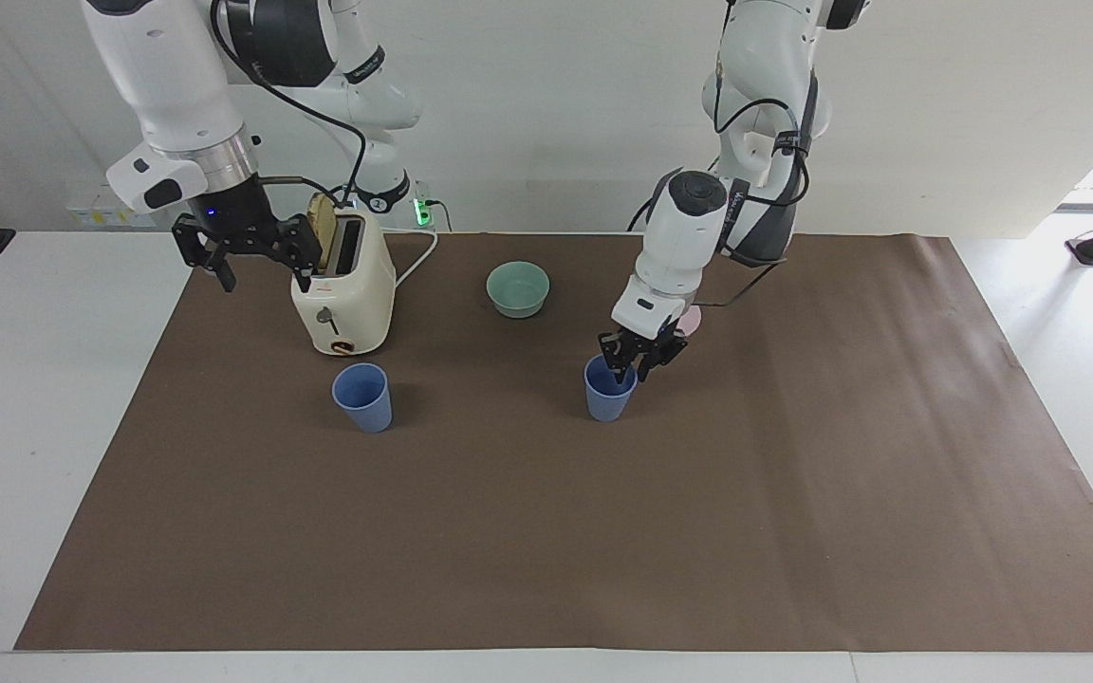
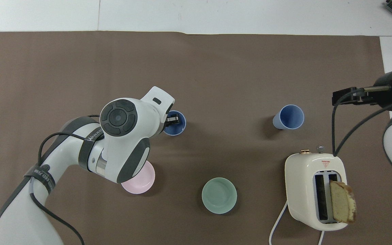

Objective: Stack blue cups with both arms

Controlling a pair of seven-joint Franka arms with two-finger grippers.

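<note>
One small blue plastic cup (image 1: 610,389) is stood mid-table under the left gripper (image 1: 631,365), whose grip cannot be told. Its twin (image 1: 362,397) is stood toward the wide-open right gripper (image 1: 248,249).

Two periwinkle-blue cups (image 1: 362,397) (image 1: 609,388) are standing on a plain brown mat (image 1: 546,531) that is covering a white table (image 1: 34,379); a teal-green bowl (image 1: 518,288) and a pink bowl (image 2: 141,180) are sitting near a cream toaster (image 1: 342,294). The white arms (image 1: 689,228) are carrying black fingers (image 1: 643,365).

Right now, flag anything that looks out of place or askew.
Only the bread slice stands out: it sticks up out of the toaster, leaning over its edge. Both blue cups stand upright.
</note>
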